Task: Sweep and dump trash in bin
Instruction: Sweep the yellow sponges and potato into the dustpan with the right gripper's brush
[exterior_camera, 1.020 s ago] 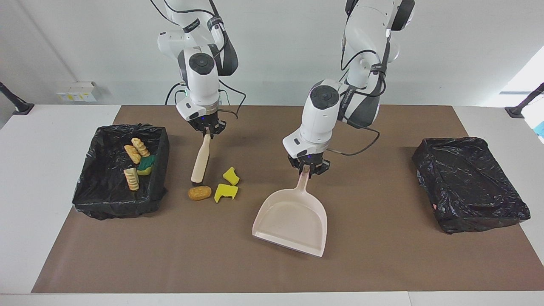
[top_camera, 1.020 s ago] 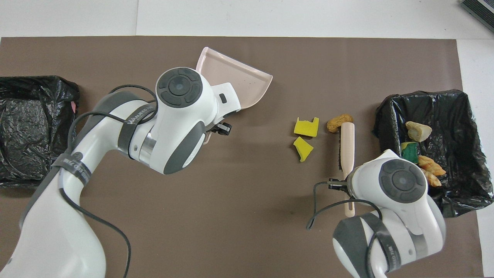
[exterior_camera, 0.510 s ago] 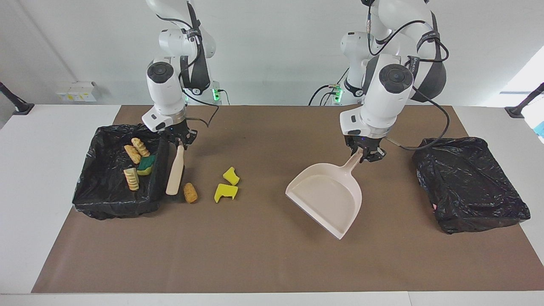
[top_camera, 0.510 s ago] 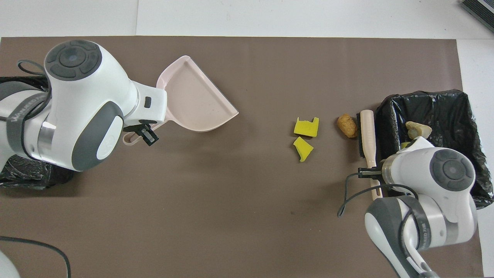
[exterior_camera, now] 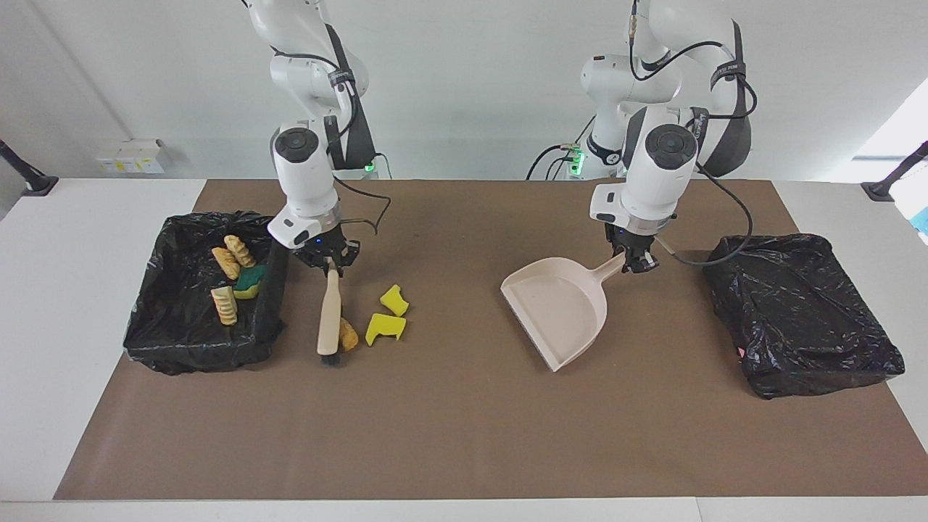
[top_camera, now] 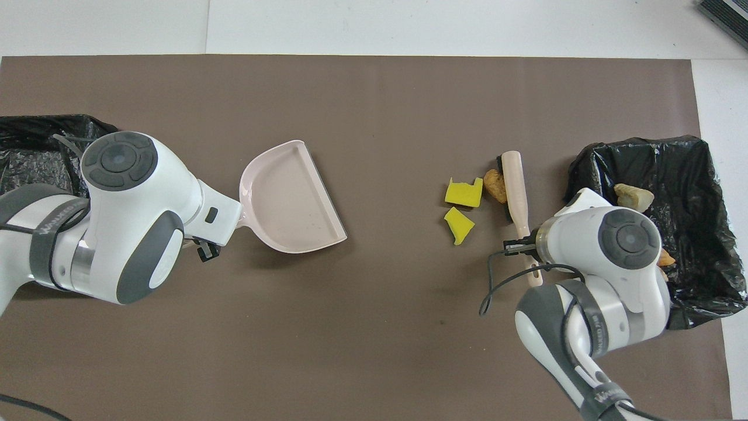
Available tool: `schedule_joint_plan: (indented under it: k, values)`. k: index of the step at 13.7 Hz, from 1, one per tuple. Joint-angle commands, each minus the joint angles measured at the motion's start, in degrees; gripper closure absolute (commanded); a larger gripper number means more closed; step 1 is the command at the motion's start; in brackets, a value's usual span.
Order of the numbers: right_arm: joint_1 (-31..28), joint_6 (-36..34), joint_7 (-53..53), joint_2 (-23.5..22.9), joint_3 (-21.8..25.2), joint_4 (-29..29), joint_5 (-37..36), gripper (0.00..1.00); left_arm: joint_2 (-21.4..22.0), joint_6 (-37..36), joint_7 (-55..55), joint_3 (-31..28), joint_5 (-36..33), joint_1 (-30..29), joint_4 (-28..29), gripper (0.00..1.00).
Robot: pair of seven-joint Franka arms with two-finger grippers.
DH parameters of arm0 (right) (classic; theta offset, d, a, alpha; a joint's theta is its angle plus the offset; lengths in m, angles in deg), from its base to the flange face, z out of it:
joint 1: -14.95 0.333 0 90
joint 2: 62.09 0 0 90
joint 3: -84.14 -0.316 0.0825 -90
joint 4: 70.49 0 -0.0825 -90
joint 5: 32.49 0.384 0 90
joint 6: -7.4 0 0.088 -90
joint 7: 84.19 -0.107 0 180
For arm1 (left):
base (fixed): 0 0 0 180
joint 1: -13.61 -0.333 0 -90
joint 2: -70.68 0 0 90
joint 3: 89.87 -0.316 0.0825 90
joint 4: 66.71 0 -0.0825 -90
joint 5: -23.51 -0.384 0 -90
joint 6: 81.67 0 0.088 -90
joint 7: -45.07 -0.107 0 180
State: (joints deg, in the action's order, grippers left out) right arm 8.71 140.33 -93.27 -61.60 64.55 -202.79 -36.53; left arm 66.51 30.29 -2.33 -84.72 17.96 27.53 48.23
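Observation:
My right gripper point(exterior_camera: 333, 264) is shut on the handle of the beige brush point(exterior_camera: 329, 316), whose bristles rest on the mat against a brown nugget point(exterior_camera: 349, 334). Two yellow foam pieces point(exterior_camera: 394, 299) point(exterior_camera: 384, 328) lie just beside the nugget, toward the left arm's end. The black-lined bin point(exterior_camera: 148, 319) next to the brush holds pastries point(exterior_camera: 225, 262) and a green-and-yellow sponge point(exterior_camera: 250, 281). My left gripper point(exterior_camera: 638, 261) is shut on the handle of the beige dustpan point(exterior_camera: 558, 308), low over the mat's middle. In the overhead view the brush point(top_camera: 514, 190) touches the nugget point(top_camera: 495, 184).
A second black-bagged bin point(exterior_camera: 801, 312) sits at the left arm's end of the table, close to the left gripper. Brown mat point(exterior_camera: 449, 435) lies bare between the dustpan and the yellow pieces. White table shows past the mat's edges.
The right gripper swung the brush away from the bin, pushing the nugget toward the yellow pieces. The left gripper turned the dustpan and drew it slightly toward the robots.

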Motion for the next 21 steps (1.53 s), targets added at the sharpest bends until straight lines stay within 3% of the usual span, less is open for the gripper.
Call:
schedule_joint_plan:
  k: [1, 3, 6, 8, 11, 16, 21]
  values:
    - [5.2, -7.4, -0.6, -2.5, -0.4, 6.0, 1.5, 1.0, 2.8, 2.2, -0.9, 0.1, -1.0, 2.1, 4.1, 1.0]
    - [8.6, -10.9, -1.0, -3.7, -0.4, 10.4, 4.8, 1.0, 1.8, 4.0, -0.4, 0.2, -1.0, 4.6, 4.5, 1.0]
    - [6.3, -17.9, -0.5, -2.1, 0.4, 15.1, 4.8, 1.0, 2.5, 5.1, -0.3, 0.2, -1.0, 5.2, 6.9, 1.0]
    - [1.6, -17.5, -0.2, 0.6, 0.2, 11.1, 4.5, 1.0, 2.2, 5.6, 0.5, 0.2, -1.0, 5.7, 7.7, 1.0]
    - [0.4, -11.7, 0.6, 4.1, 0.1, 3.4, 4.5, 1.0, 2.2, 6.4, 1.2, 0.2, -0.8, 5.7, 7.8, 1.0]
    - [3.7, -5.0, -0.4, -2.3, -0.3, 1.8, 4.7, 1.0, 2.2, 6.4, 1.8, 0.2, -0.5, 5.6, 7.9, 1.0]
    - [14.5, -2.3, -13.1, -7.4, -0.2, 5.2, 5.2, 1.0, 2.2, 6.5, 1.9, 0.2, -0.4, 5.2, 7.9, 1.0]
